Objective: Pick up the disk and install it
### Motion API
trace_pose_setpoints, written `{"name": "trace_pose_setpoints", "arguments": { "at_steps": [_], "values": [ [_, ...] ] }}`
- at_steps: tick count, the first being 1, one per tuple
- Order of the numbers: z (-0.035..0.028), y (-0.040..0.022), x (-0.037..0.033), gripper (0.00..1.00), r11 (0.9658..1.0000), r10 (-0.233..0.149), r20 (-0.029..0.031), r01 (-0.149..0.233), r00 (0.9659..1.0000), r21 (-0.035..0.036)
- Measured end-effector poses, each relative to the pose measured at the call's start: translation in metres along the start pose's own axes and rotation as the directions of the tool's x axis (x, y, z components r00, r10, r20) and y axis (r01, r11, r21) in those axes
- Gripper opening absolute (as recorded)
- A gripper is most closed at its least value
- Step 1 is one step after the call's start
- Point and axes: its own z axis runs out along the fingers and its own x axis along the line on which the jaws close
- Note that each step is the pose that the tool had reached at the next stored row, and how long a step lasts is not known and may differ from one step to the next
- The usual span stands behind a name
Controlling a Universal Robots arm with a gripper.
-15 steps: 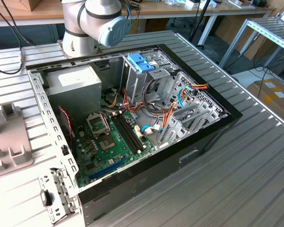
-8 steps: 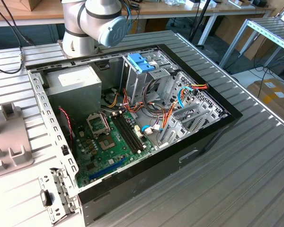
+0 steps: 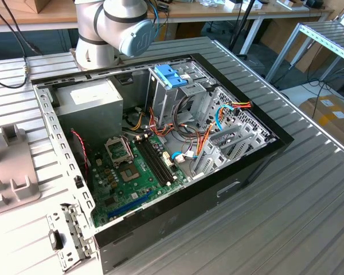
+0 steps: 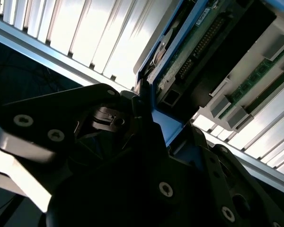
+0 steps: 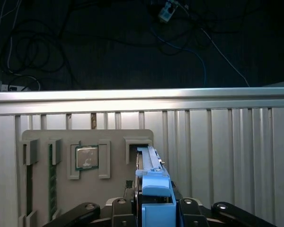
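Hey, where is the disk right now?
In the first wrist view the disk stands on edge in a slot of the grey parts tray, beside the processor chip, with the gripper at its blue tab.

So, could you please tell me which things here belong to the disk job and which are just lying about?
Job: the disk, standing on edge in the grey fixture tray; the end effector, closed on its blue carrier; the open computer case.
Lying about: the processor chip and memory stick in the tray; the power supply; the pale blue latch.
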Motion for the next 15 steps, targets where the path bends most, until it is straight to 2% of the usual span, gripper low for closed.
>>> {"name": "trace_pose_setpoints", "arguments": {
  "at_steps": [7, 15],
  "values": [
    [-0.0040, 0.0001, -0.0004, 0.37, 1.0000, 0.000, 0.0009, 0.000, 1.0000, 0.0000],
    [-0.0078, 0.0002, -0.0007, 0.37, 1.0000, 0.000, 0.0051, 0.000, 1.0000, -0.0001]
  ]
}}
